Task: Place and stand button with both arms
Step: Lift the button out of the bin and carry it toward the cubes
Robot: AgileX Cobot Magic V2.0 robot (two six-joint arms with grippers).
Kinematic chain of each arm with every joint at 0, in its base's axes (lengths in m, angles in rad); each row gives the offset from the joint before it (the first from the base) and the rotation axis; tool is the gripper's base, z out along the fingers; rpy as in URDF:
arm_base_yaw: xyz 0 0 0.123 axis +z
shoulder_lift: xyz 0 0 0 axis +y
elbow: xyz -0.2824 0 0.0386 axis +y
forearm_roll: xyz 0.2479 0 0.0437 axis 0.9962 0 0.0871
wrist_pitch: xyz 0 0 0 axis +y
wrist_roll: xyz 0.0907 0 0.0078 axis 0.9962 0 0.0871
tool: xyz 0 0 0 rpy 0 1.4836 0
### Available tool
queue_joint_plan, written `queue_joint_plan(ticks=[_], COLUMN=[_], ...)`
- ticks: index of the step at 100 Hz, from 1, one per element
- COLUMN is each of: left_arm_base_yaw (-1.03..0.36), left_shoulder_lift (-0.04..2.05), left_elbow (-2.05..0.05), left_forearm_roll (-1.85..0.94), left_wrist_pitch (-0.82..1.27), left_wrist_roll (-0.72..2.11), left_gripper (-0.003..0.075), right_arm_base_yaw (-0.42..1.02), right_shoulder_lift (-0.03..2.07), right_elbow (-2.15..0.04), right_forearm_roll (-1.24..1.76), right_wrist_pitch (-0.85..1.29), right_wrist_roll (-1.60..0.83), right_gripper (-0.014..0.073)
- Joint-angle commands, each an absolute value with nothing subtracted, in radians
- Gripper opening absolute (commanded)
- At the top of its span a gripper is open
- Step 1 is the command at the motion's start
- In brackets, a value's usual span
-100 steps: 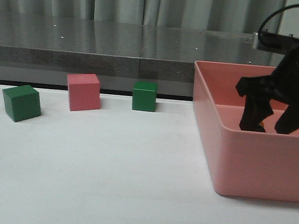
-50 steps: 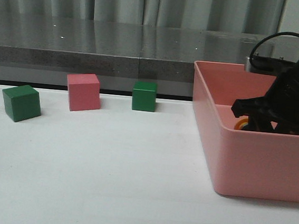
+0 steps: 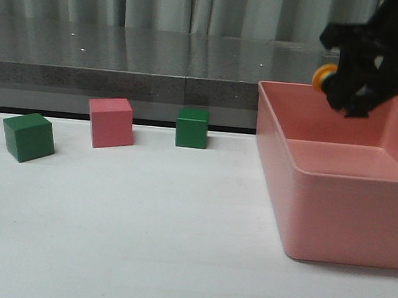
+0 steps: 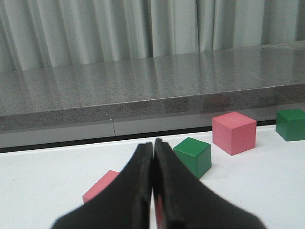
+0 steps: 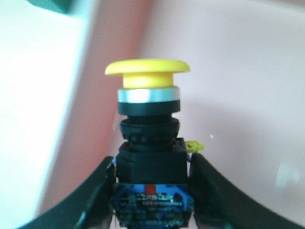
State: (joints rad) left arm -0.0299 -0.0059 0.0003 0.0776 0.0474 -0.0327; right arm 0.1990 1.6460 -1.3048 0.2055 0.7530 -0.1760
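Note:
My right gripper (image 3: 346, 89) hangs above the pink bin (image 3: 333, 218) at the right and is shut on the button. In the front view only the button's yellow cap (image 3: 324, 76) shows at the gripper's left side. In the right wrist view the button (image 5: 148, 143) sits between the two fingers (image 5: 95, 191), held by its black body and blue base, yellow cap pointing away from the wrist. My right gripper (image 5: 151, 200) is over the bin's pink floor. My left gripper (image 4: 153, 148) is shut and empty, well above the white table; it is out of the front view.
On the white table stand a green cube (image 3: 28, 137) at left, a pink cube (image 3: 111, 122) and a second green cube (image 3: 192, 127) near the grey ledge (image 3: 121, 81). The left wrist view shows a green cube (image 4: 192, 156), pink cubes (image 4: 234, 132) (image 4: 101, 186) and another green cube (image 4: 291, 124).
My right gripper went down into the bin, closed on the button, and has now lifted it up above the bin's rim.

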Motion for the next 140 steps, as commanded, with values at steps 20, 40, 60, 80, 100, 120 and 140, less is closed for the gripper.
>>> queue_joint_plan(ticks=[20,40,60,80,100,120,140], left_arm_base_yaw=[-0.027,-0.027,-0.027,-0.027,-0.027,-0.027,-0.027], left_shoulder_lift=[-0.038,-0.038,-0.038,-0.038,-0.038,-0.038,-0.038], left_elbow=[0.030,0.030,0.030,0.030,0.030,0.030,0.030], left_forearm_roll=[0.077,0.077,0.077,0.077,0.077,0.077,0.077], left_wrist_pitch=[-0.033,-0.033,-0.033,-0.033,-0.033,-0.033,-0.033], left_wrist_roll=[-0.042,-0.042,-0.042,-0.042,-0.042,-0.042,-0.042], left_gripper=[-0.0019,-0.0019,-0.0019,-0.0019,-0.0019,-0.0019,-0.0019], right_arm_base_yaw=[0.331,0.428,0.521,0.581,0.607,0.615,0.615], right_shoulder_lift=[1.600,1.680,1.808,1.953,2.084,2.159,2.194], right_elbow=[-1.489,-1.553,-1.619,-1.717,-1.793,-1.803,-1.803], right_forearm_roll=[0.258,0.338,0.338,0.334,0.322,0.318,0.317], right_wrist_pitch=[0.905,0.910,0.915,0.918,0.919,0.917,0.917], right_wrist_roll=[-0.485,-0.723,-0.901,-0.955,-1.008,-1.032,-1.032], right_gripper=[0.0141,0.0141,0.0141,0.0141,0.0141,0.0141,0.0143])
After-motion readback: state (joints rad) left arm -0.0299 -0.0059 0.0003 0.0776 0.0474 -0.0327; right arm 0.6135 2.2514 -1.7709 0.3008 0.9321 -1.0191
